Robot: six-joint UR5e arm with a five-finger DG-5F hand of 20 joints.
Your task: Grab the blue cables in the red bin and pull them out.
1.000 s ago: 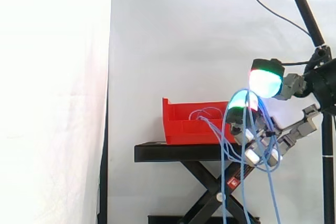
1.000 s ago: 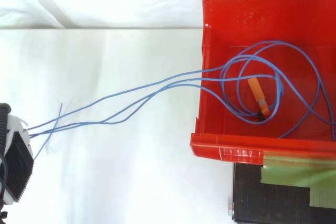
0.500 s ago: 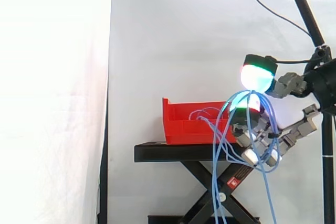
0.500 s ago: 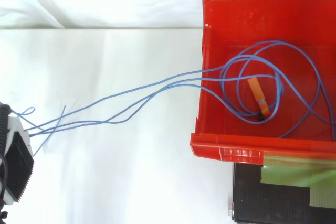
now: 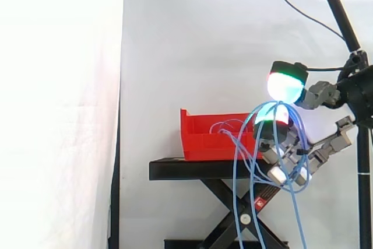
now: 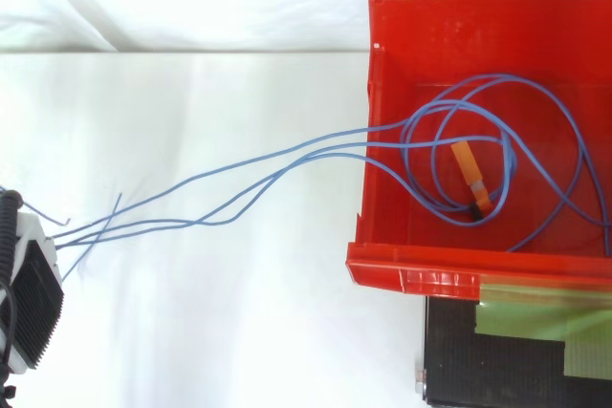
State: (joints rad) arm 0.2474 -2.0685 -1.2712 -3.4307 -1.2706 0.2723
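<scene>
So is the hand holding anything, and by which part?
Yes: the hand holds the blue cables mid-length, looped over one glowing fingertip with another pad close above. Their other ends lie coiled in the red bin.

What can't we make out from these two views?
Side view: the thin blue cables coiled inside the red plastic bin; its near wall hides them.
Side view: the cables' hanging ends, cut off by the bottom edge.
Top view: the bin's right part and the loops there, past the right edge.
Top view: most of the robot hand, cut off by the left edge.
</scene>
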